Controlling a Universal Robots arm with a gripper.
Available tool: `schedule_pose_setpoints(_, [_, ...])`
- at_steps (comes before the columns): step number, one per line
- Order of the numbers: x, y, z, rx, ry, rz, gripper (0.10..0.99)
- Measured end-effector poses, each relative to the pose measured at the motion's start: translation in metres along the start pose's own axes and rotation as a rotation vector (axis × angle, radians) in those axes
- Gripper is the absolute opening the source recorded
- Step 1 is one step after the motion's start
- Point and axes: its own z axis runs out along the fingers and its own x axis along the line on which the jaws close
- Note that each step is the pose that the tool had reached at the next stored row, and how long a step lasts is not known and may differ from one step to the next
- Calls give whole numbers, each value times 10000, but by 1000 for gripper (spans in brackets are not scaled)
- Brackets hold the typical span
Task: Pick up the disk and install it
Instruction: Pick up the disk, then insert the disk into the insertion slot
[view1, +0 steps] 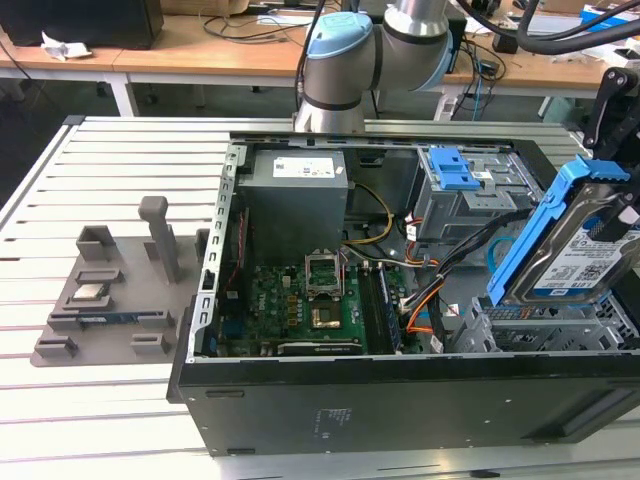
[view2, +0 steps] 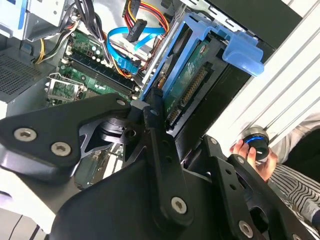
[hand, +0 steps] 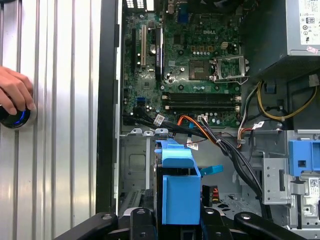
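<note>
The second wrist view looked along the gripper (view2: 182, 140), whose two black fingers (view2: 157, 145) were closed onto the disk (view2: 192, 75), one against each side of its blue carrier, with nothing else in their hold. In the exterior view the disk (view1: 575, 245) ran out from the gripper (view1: 622, 205) with its long axis steeply tilted. Its upper end was by the fingers and its lower end slanted down toward the grey drive cage (view1: 540, 325) in the corner of the open computer case (view1: 400, 400) at the exterior view's right. From where I stood I couldn't tell whether that lower end was touching the cage or hanging just above it. The first wrist view looked down the carrier's end (hand: 180, 195), with the motherboard (hand: 200, 65) beyond and a tangle of cables between. Outside the case, on the slotted metal table (hand: 60, 150), a person's hand (hand: 15, 90) rested on a round blue-lit button (hand: 14, 117). Beside the case a grey parts fixture (view1: 100, 310) sat well apart from the disk.
</note>
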Motion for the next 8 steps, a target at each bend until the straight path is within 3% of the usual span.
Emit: schedule_pose_setpoints(8, [7, 11, 10, 0, 0, -1, 361])
